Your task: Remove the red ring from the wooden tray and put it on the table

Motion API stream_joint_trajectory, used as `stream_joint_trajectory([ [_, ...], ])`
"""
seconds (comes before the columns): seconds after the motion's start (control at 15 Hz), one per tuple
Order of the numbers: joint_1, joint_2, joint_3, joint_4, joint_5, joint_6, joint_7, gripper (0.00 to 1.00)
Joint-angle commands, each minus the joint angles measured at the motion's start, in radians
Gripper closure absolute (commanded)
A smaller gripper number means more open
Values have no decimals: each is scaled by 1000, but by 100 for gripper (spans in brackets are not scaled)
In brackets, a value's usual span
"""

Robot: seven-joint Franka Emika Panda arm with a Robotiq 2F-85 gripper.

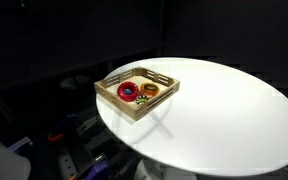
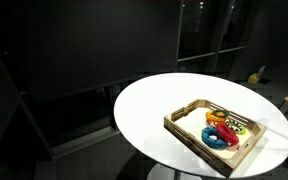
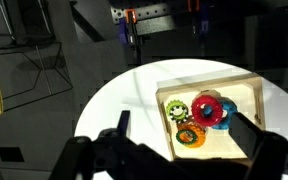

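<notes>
Basically nothing of the task is done yet. The red ring (image 3: 206,108) sits inside the wooden tray (image 3: 210,82), lying tilted, partly on top of another ring, packed in with the other rings. In the wrist view a blue ring (image 3: 225,113) lies partly under it on one side. An orange ring (image 3: 190,136) lies just beside them, nearer the camera.

Both exterior views agree: red ring (image 1: 130,92) (image 2: 217,118) in the tray (image 1: 114,103) (image 2: 197,145), none of it on the bench (image 1: 224,110) (image 2: 144,110). The tray stands near one edge of the round white bench.

The end effector (image 3: 181,120) shows only in the wrist view. Its fingers (image 3: 246,132) are spread wide with nothing between them, and it is above the tray with no contact. A pale part of the arm appears at the lower left edge of the first exterior view; the end effector appears in neither.

Left to do, as I judge it: come down over the red ring, close on it without dragging the blue one along, lift it over the tray wall, and set it on bare bench top. That is every step, so progress is about zero.
</notes>
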Motion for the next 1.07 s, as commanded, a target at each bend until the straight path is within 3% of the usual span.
stream_joint_trajectory([
  [0.0,8,70,-6,16,15,85,42,0],
  [0.53,23,234,-41,-27,101,304,41,0],
  [1.0,30,242,-41,-27,73,295,43,0],
])
